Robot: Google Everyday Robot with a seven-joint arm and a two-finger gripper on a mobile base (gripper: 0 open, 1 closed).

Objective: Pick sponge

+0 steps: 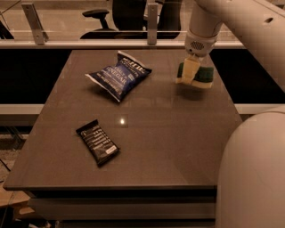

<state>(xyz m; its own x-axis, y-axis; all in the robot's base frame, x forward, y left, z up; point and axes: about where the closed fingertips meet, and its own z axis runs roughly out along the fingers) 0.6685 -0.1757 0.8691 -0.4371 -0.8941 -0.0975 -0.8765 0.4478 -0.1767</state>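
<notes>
The sponge [205, 74], dark green on top with a pale underside, hangs a little above the far right part of the brown table [173, 142]. Its shadow lies on the table just below it. My gripper [190, 73] comes down from the white arm at the upper right. It is shut on the sponge's left half, and a pale finger [189, 70] covers that part.
A blue chip bag [118, 76] lies at the far middle of the table, left of the sponge. A black snack bar wrapper [97, 142] lies at the front left. A white rail [89, 43] and office chairs [95, 13] stand behind the table. My white body [254, 173] fills the lower right.
</notes>
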